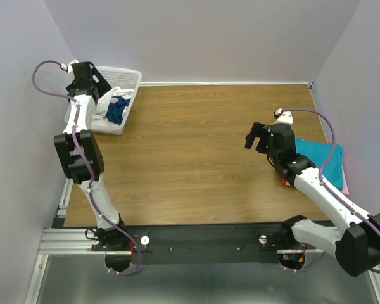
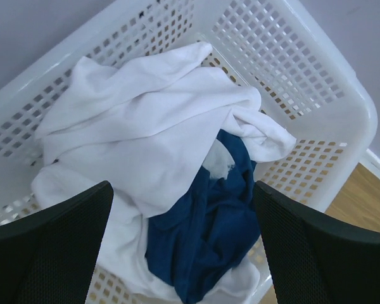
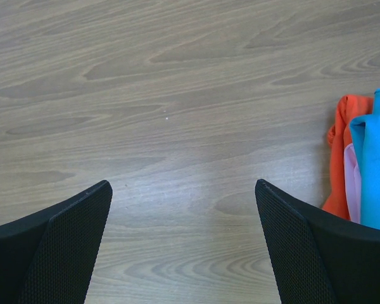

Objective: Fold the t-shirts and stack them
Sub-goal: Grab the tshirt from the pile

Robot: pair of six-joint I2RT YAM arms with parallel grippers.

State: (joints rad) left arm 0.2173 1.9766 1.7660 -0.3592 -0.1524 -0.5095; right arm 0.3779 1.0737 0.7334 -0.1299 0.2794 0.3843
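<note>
Wood table (image 1: pixel 196 158), lattice basket (image 2: pixel 272 38) holding shirts (image 2: pixel 152 133)

The right arm (image 1: pixel 316 187) covers part of the teal t-shirt (image 1: pixel 324 158); beneath it only slivers of the pink t-shirt (image 3: pixel 351 183) and red-orange t-shirt (image 3: pixel 339 152) show. The white t-shirt (image 2: pixel 145 139) buries much of the dark blue t-shirt (image 2: pixel 209 240) in the basket (image 2: pixel 291 57)

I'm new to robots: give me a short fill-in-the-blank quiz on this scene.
The left gripper hovers over a white ____ of crumpled shirts. There a dark blue shirt lies tangled with a ____ one. The right gripper, like the left, is ____. The folded stack lies at the table's ____ side.
Missing: basket, white, open, right.
</note>
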